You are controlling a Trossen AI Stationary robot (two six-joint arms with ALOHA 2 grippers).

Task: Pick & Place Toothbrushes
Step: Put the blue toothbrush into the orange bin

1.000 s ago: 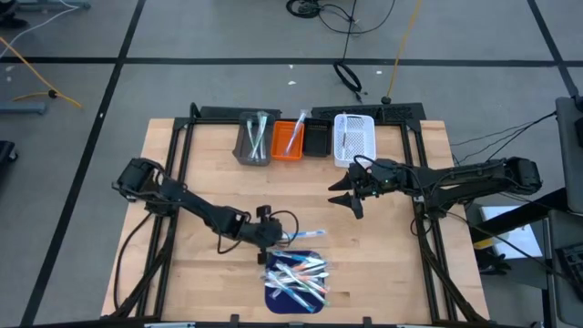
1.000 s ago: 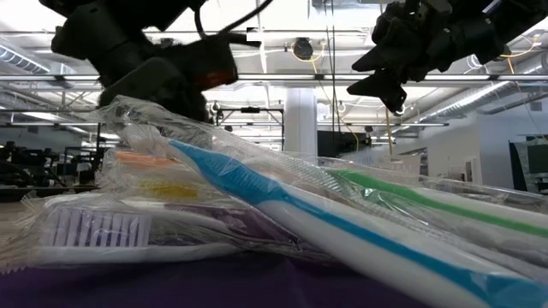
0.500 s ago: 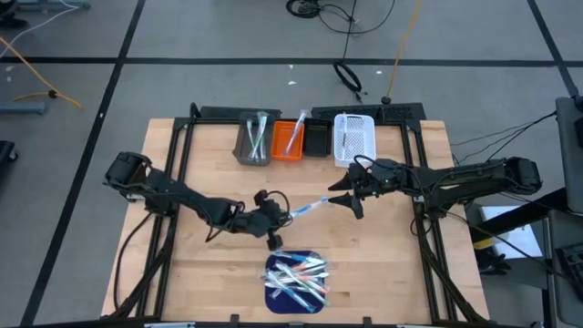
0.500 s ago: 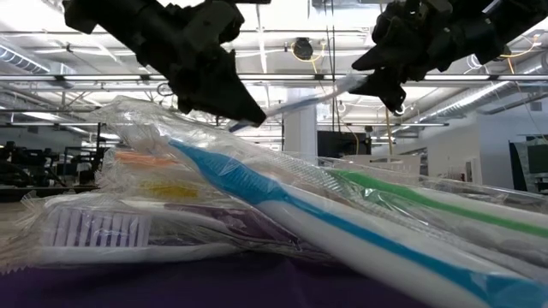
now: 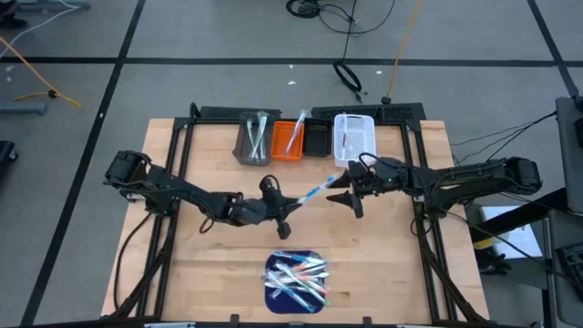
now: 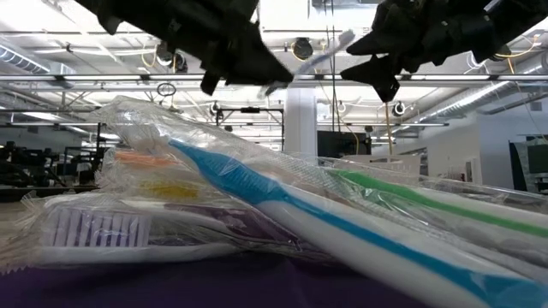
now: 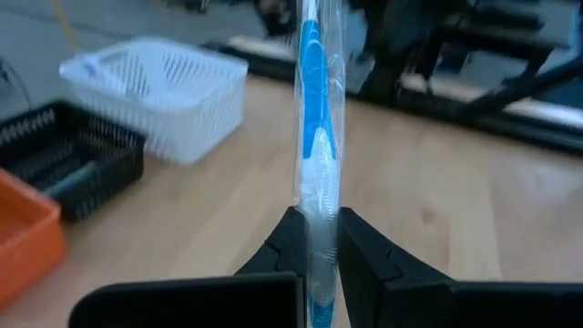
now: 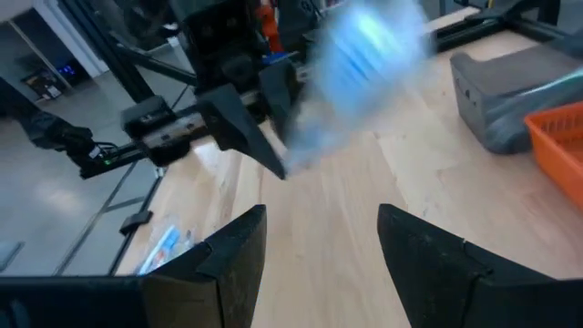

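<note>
Left gripper [image 5: 284, 212], mid-bench: jaws gripping one wrapped blue-and-white toothbrush [image 5: 311, 194] by its lower end, holding it clear of the wooden bench [image 5: 383, 264] and tilting it up toward the right gripper [image 5: 348, 195]. Right gripper: hovering just beside the raised brush tip, near the white bin [image 5: 354, 138], jaws standing wide apart and gripping nothing. Left wrist view: showing the wrapped brush [image 7: 312, 137] running straight out from between the closed fingers [image 7: 288, 251], with the white bin [image 7: 164, 96], black bin [image 7: 64, 164] and orange bin [image 7: 23, 241] lying beyond. Remaining toothbrushes [image 5: 296, 276]: lying heaped on the dark blue mat [image 5: 273, 296] at the near edge of the bench, filling the foreground of the low view [image 6: 282, 214]. Grey bin [image 5: 253, 138] and orange bin at the far edge: each already holding brushes.
</note>
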